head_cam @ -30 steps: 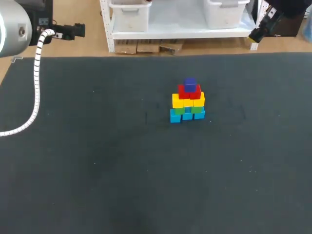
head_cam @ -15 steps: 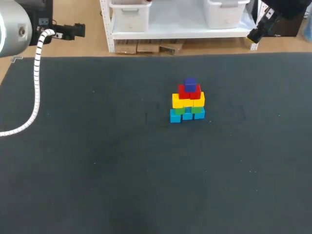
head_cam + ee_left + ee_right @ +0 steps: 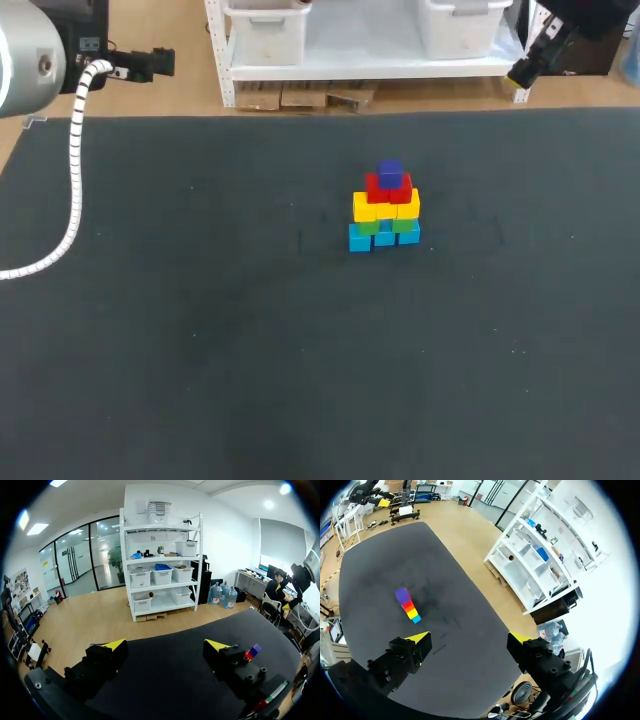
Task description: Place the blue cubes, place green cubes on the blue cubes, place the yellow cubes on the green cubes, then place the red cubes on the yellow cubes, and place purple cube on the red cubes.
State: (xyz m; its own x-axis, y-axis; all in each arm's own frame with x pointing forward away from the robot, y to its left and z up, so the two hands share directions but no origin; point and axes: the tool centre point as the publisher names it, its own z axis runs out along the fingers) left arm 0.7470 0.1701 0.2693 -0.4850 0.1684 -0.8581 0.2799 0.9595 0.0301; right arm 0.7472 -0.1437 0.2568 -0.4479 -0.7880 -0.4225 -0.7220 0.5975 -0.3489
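A small pyramid of cubes stands on the dark table, right of the middle. Its bottom row is blue cubes (image 3: 384,237), then green cubes (image 3: 404,225), yellow cubes (image 3: 366,208), red cubes (image 3: 388,188) and one purple cube (image 3: 390,171) on top. My left gripper (image 3: 165,645) is open and empty high above the table's left side, with the stack's purple cube (image 3: 255,650) peeking out beside one finger. My right gripper (image 3: 467,637) is also open and empty, raised far off the stack (image 3: 407,605). In the head view only its fingers (image 3: 523,72) show beyond the far right edge.
The dark table mat (image 3: 200,330) carries nothing but the stack. My left arm (image 3: 30,60) with its white coiled cable (image 3: 75,170) hangs over the far left corner.
My right gripper's yellow tip has stayed in place at the far right edge. The stack and the left arm look the same.
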